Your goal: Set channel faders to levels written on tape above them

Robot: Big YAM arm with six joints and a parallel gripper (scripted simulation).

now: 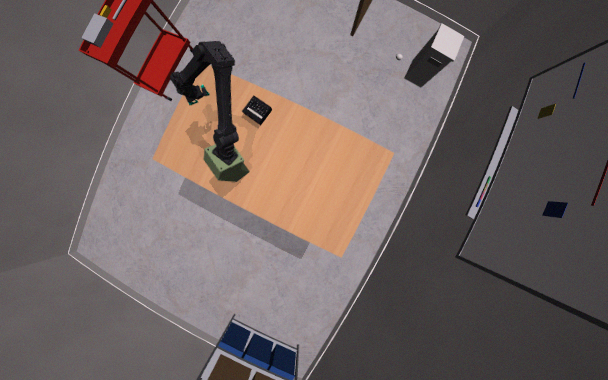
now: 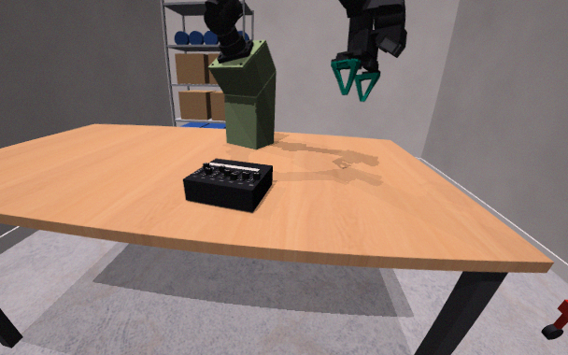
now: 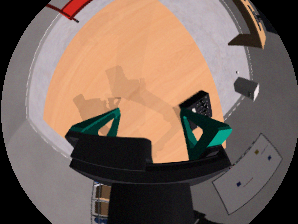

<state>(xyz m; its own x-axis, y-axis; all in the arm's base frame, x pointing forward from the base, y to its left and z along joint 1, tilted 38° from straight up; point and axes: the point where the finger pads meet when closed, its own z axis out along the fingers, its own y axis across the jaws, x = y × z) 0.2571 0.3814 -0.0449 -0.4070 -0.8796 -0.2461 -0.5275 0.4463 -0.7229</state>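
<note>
Desk first, from the top view: the small black box-shaped lighting desk stands on the pale wooden counter, well apart from the teal fingers, which hang spread wide and empty.

Exterior view: the desk rests low beneath and to one side of the gripper. Its stubby fader caps look small, stiff and light-sliding; the box itself probably shifts easily, so push caps gently from one side.

Wrist view: the desk peeks beside one fingertip.

Light wooden table on dark legs, black lighting desk standing near its middle, green arm pedestal farther back, grey floor beneath
</note>
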